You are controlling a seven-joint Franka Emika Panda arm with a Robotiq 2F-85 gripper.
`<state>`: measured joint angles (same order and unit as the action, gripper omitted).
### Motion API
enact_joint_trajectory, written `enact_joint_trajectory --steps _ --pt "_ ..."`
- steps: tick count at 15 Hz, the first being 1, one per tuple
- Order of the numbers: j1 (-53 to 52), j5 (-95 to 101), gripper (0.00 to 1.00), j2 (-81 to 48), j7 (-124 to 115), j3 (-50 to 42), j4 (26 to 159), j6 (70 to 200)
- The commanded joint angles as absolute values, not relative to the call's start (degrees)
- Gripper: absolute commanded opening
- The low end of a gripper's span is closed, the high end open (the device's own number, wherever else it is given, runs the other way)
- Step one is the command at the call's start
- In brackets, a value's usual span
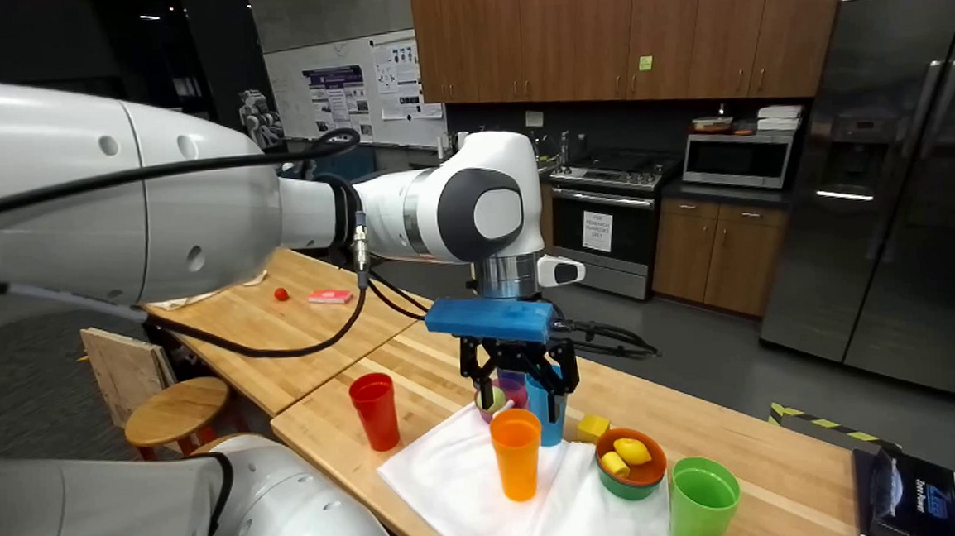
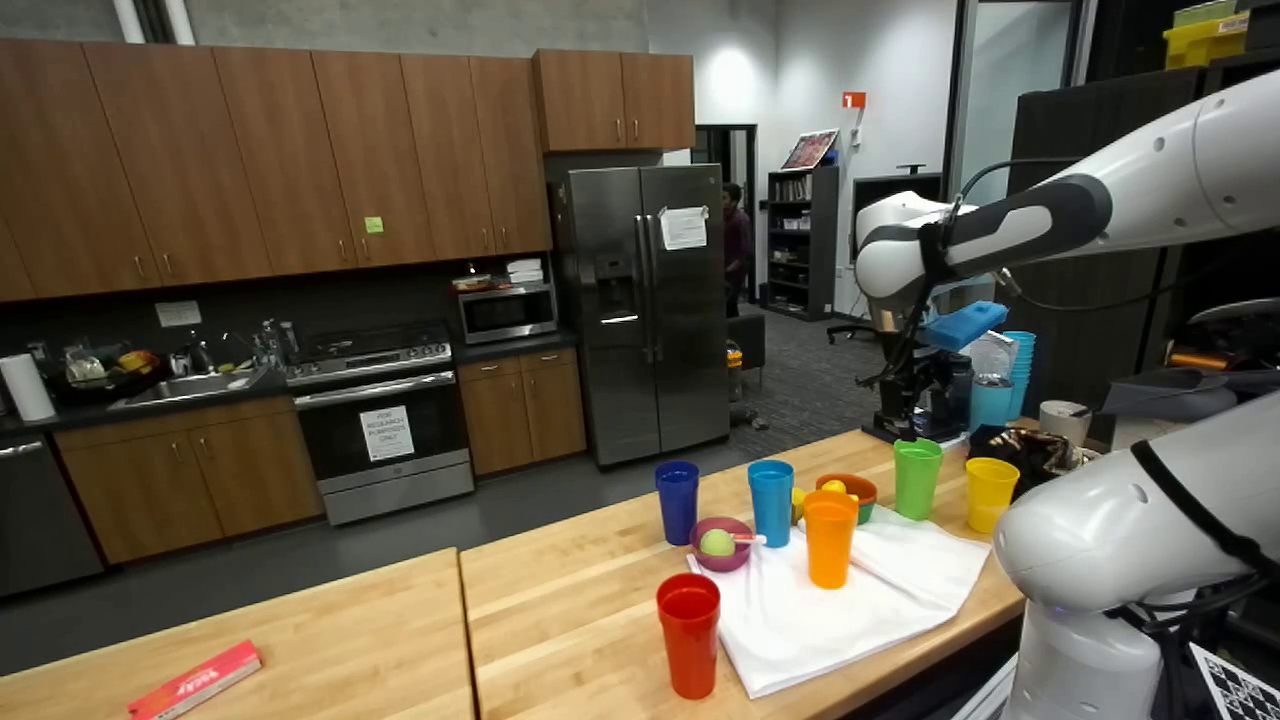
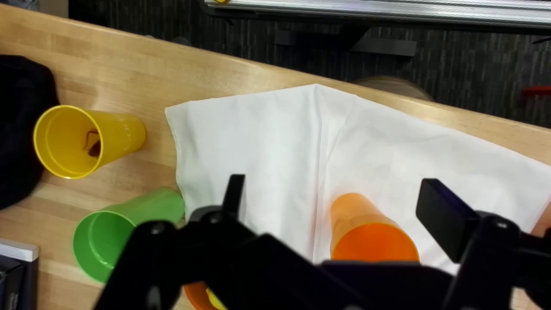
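Orange cup [image 1: 517, 458] below; gripper [image 1: 521, 409] spread wide; empty

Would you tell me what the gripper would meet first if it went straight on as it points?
Pointing down, the gripper would probably meet the white cloth first; the orange cup stands close to that line, though, and depth is unclear.

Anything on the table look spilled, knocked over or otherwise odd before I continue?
Yes: in the wrist view, a small dark reddish shape shows inside the yellow cup, unlike the plain visible interior of the green cup. I can't tell what it is. No spill visible.
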<state>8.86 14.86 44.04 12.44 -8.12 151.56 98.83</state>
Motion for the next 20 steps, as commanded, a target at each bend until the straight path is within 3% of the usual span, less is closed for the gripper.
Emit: enact_joint_trajectory --steps 1,12,20 --pt "8.0 15.3 1.00 44.1 12.0 -8.8 151.5 98.6" --pt "7.3 17.4 1.00 43.3 14.5 -9.0 151.4 99.8" --pt "-2.2 17.9 1.00 33.9 25.5 -6.5 143.8 111.8"
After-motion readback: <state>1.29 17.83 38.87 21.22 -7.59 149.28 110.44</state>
